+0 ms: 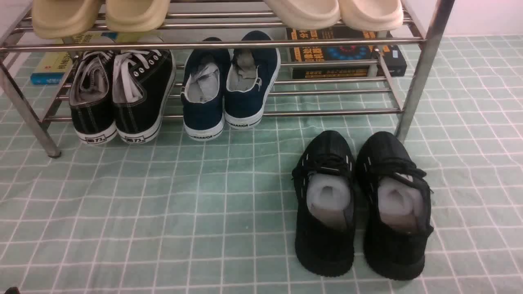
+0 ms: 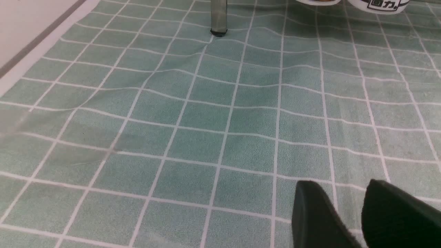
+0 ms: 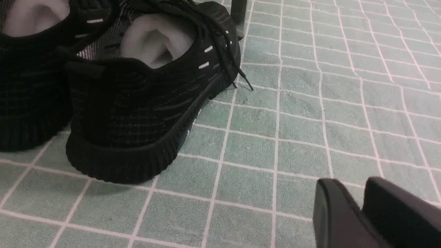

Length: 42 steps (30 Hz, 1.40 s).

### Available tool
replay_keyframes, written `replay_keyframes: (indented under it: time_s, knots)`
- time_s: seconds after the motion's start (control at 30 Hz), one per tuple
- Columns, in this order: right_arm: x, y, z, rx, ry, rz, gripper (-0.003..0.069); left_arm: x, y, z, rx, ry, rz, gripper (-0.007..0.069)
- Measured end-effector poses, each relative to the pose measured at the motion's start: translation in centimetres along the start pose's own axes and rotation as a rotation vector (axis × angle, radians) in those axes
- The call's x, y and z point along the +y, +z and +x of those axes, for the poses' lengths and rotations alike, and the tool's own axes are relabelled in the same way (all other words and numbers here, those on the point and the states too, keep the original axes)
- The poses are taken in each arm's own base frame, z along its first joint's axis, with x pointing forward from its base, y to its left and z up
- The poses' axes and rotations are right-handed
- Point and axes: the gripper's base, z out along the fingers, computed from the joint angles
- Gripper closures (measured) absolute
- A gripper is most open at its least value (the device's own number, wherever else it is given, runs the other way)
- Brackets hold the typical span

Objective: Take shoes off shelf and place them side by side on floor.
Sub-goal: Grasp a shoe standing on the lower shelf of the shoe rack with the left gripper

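Sitting shelved, 2 navy shoes [image 1: 224, 87] show only in front view; left tool [image 2: 340, 185] and right tool [image 3: 350, 182] gape slightly, empty.

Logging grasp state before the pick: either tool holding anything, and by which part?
Nothing held: the left tool and right tool show only floor around their fingertips.

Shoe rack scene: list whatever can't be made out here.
- Toes of the cream clogs: cut off by the front view's top edge.
- Full title of the blue-and-yellow book: front view, behind the rack bars and black lace-up sneakers.
- Left gripper's lower parts: left wrist view, blurred and cut off by the edge.
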Motion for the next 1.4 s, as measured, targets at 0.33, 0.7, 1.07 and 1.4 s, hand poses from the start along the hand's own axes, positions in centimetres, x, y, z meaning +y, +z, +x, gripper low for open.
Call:
replay_keyframes:
  time_s: [0.33,0.7,1.07,1.4]
  knots:
    - [0.0,0.0,0.0,0.0,0.0,0.0,0.0505,0.0,0.0,0.0,0.0,0.0,0.0,0.0383]
    - [0.0,0.0,0.0,0.0,0.0,0.0,0.0492,0.0,0.0,0.0,0.0,0.0,0.0,0.0383]
    - [-0.1,0.0,0.0,-0.005,-0.038,0.016,0.0476,0.0,0.0,0.0,0.0,-0.006,0.0,0.0383]
    - [0.7,0.0,-0.3,-0.029,0.287,-0.081,0.0459,-1.3,-0.1,0.0,0.057,-0.711,0.141,0.0383]
